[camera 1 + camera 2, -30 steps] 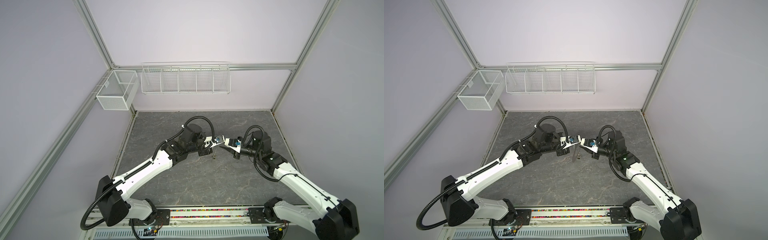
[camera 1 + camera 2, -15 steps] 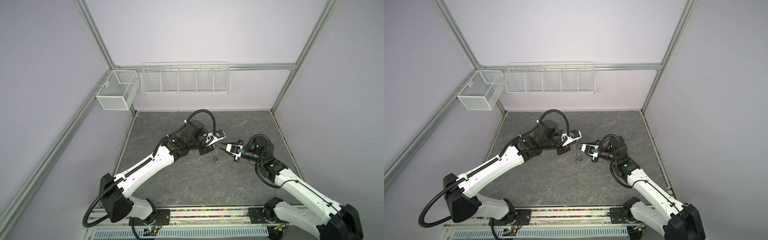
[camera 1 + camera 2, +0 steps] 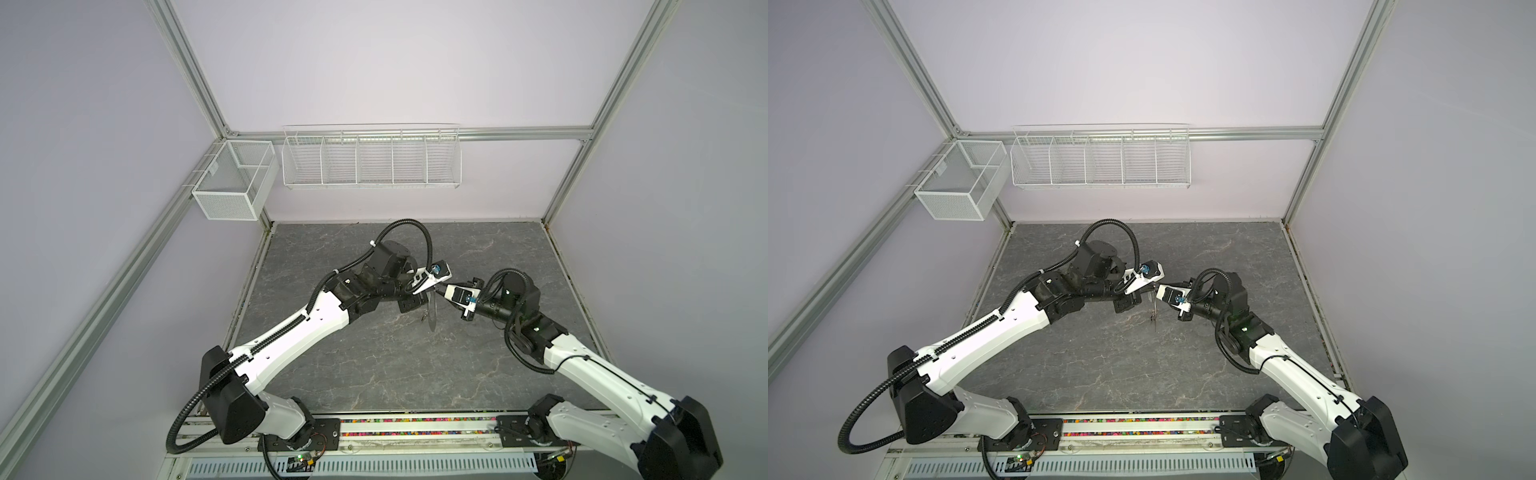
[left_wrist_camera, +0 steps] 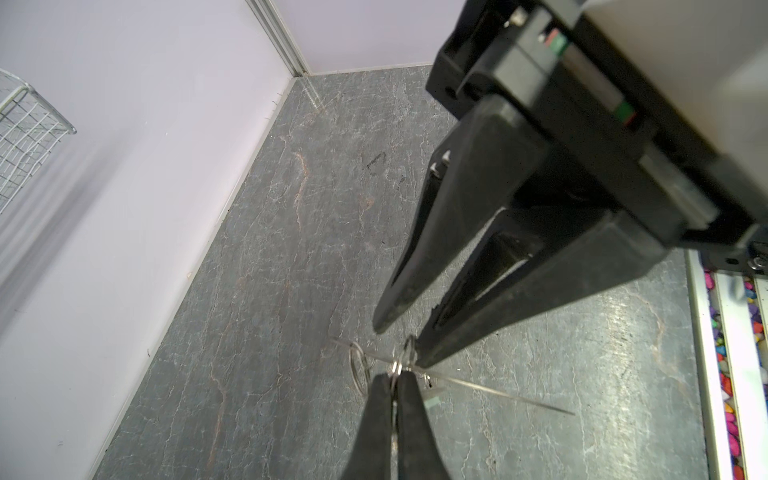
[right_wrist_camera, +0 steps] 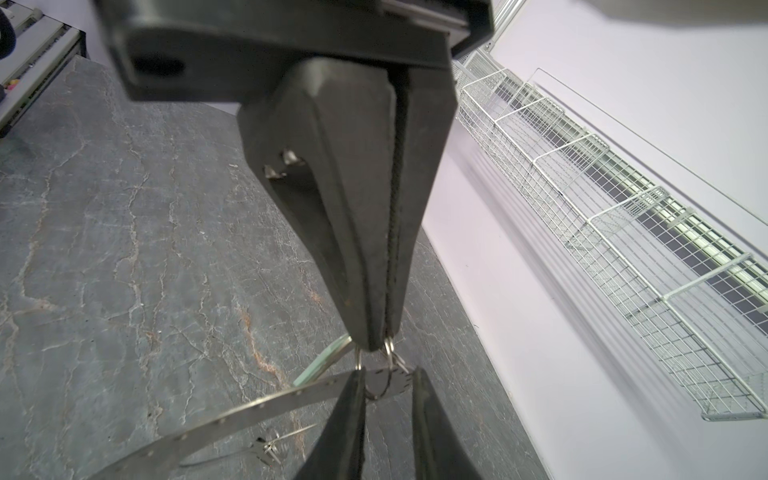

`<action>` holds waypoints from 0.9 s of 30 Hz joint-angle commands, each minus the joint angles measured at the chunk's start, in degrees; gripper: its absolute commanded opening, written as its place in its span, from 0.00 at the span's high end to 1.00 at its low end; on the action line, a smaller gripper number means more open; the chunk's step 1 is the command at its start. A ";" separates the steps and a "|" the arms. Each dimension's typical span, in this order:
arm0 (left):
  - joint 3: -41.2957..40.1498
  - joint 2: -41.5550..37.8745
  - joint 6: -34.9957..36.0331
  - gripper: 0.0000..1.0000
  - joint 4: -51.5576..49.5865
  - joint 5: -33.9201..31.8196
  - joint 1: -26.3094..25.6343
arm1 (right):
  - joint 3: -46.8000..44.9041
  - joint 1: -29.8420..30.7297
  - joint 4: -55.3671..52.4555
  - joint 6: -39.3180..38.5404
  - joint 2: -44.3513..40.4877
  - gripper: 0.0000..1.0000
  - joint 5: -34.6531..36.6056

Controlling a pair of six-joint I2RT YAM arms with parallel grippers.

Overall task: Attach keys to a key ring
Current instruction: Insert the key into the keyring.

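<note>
My left pincer (image 4: 393, 376) is clamped tight on a small wire loop (image 5: 389, 345) at the rim of the key ring (image 5: 232, 419); the ring hangs clear of the table (image 5: 104, 249). My right pincer (image 4: 400, 345): narrow gap, gripping nothing, tips straddling that rim beside the loop. A pale green tag (image 5: 322, 363) and a key (image 5: 270, 449) hang close by the ring.

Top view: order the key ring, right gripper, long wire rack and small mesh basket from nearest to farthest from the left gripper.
1. key ring: hanging from the left gripper itself, just below it.
2. right gripper: directly opposite, tips nearly meeting.
3. long wire rack: on the back wall.
4. small mesh basket: back left corner, farthest.
</note>
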 commanded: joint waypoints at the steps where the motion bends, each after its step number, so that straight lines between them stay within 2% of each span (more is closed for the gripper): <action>1: 1.78 -0.04 -0.23 1.00 -0.05 1.92 -0.25 | 1.28 0.53 1.66 0.90 0.83 0.77 0.78; 10: 1.72 0.18 0.62 1.00 -0.63 2.37 -0.37 | 1.45 0.81 2.91 2.17 1.45 0.83 1.22; 17: 1.65 0.34 1.12 1.00 -0.46 2.48 -0.35 | 1.50 0.86 2.68 3.66 1.57 0.93 0.92; 19: 1.23 0.01 1.16 1.00 -0.05 2.05 -0.31 | 1.33 0.79 2.87 4.45 1.46 0.93 0.33; 21: 0.21 -0.71 1.37 0.91 1.17 1.20 -0.35 | 1.55 0.43 2.45 5.49 1.45 0.93 -1.24; 24: -1.55 -2.35 2.21 0.83 2.62 -0.61 0.04 | 2.01 -0.24 1.49 7.12 1.96 0.93 -4.02; 27: -5.02 -4.70 1.59 0.74 6.29 1.36 1.94 | 2.14 -1.01 2.31 9.27 2.66 0.93 -6.19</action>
